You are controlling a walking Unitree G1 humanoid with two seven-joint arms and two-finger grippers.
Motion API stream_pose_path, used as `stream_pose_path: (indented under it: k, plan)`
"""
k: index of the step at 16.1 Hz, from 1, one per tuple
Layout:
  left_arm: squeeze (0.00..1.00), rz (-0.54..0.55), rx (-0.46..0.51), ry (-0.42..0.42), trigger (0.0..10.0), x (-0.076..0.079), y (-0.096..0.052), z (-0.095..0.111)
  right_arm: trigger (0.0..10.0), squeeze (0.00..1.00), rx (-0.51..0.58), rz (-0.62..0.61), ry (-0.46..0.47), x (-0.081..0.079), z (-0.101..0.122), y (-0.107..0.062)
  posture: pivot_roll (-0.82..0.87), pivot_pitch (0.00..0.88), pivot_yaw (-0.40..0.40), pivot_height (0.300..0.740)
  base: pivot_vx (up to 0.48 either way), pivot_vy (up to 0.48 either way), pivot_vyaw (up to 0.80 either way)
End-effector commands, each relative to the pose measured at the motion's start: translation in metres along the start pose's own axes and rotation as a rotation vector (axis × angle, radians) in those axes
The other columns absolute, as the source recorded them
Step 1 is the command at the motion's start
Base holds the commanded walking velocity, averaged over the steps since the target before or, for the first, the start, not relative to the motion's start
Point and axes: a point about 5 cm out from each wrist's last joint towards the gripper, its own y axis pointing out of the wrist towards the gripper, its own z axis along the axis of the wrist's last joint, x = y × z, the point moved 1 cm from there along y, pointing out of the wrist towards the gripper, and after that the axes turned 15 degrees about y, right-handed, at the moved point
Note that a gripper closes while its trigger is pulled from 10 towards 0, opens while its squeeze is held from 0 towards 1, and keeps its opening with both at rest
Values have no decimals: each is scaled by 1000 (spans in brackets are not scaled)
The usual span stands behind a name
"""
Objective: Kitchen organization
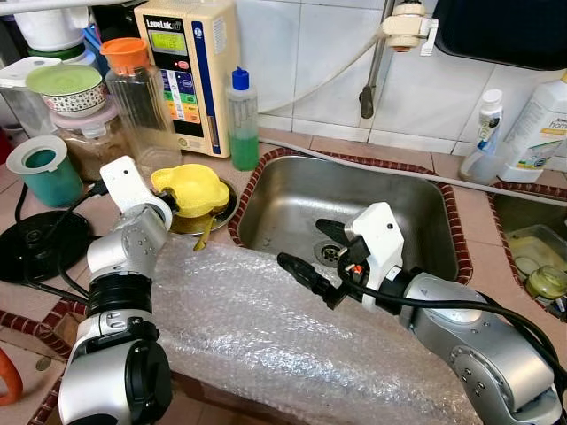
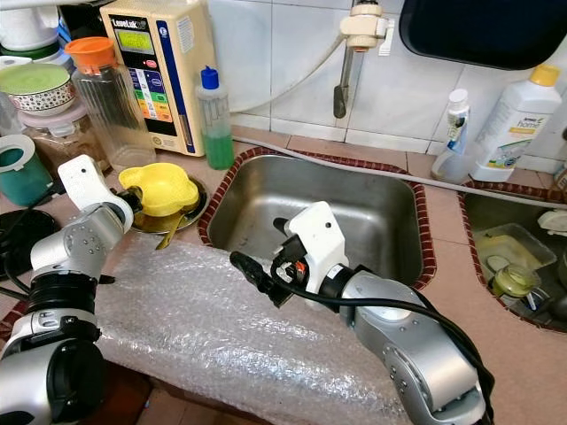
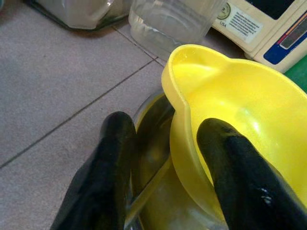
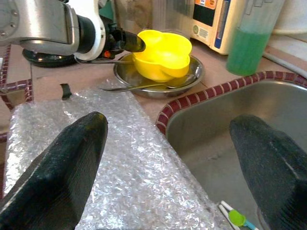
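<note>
The yellow bowl (image 1: 189, 188) sits tilted inside a shallow steel dish (image 1: 223, 211) on the tiled tabletop (image 3: 57, 86), at about 9 o'clock from the sink (image 1: 416, 208). We have the left end effector (image 3: 165, 167) at the bowl's near rim: 1 finger lies inside the yellow wall, the other outside it, between bowl and dish. The 2 fingers straddle the rim with a gap still showing, so we read them as parted around it, not yet clamped.

To do this step well, we judge that we should close firmly on the rim before lifting, since the thin wall is glossy and could slip or pivot. We should lift straight up so the dish and the utensil (image 4: 144, 87) lying in it stay put.

Outward from the bowl, a clear jar with an orange lid (image 1: 135, 88) stands at 11 o'clock, and a green soap bottle (image 1: 242, 124) at 1 o'clock. A sheet of bubble wrap (image 1: 266, 328) covers the tabletop at 5 o'clock from the bowl.

The right end effector (image 1: 312, 257) hovers over the sink's near edge and the wrap, fingers spread wide and holding nothing, well apart from the bowl.
</note>
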Motion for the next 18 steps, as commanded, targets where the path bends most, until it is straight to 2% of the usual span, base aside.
stream_pose_path:
  k: [1, 13, 17, 18]
  plan:
    - [0, 5, -11, 20, 0, 1, 1, 1, 10000, 0, 1, 25, -12, -4, 1, -2, -8, 0, 34, 740, 0, 0, 0]
    - [0, 78, 26, 73, 0, -11, 0, 2, 10000, 0, -12, 32, -24, -4, -1, -2, -7, 0, 29, 740, 0, 0, 0]
    - [0, 52, 114, 52, 0, -11, -4, 9, 10000, 0, -18, 31, -30, -3, -2, -2, -6, 0, 27, 740, 0, 0, 0]
    - [0, 60, 136, 74, 0, -11, -5, 12, 10000, 0, -18, 31, -31, -3, -2, -2, -7, 0, 27, 740, 0, 0, 0]
